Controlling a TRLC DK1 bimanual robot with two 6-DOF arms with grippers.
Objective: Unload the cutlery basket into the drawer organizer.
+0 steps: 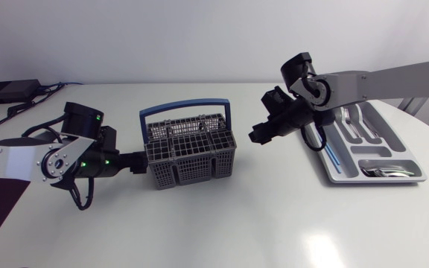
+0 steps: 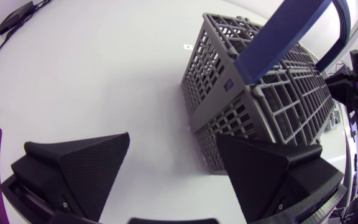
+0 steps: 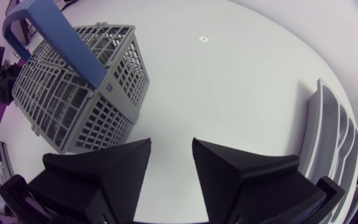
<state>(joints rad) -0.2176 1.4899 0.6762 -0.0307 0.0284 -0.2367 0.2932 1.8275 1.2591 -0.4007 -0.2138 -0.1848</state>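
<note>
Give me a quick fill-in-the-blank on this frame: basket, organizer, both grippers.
The basket has a handle coloured ___.
The organizer lies nearer my ___ arm.
The left gripper, beside the basket, has its fingers ___.
The right gripper holds ___.
Missing: blue; right; open; nothing.

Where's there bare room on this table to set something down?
Widest bare patch: the table in front of the cutlery basket and drawer organizer, toward the near edge. A narrower strip lies behind the basket. Crowded: left gripper at the basket's side, right gripper hanging between basket and organizer.
</note>
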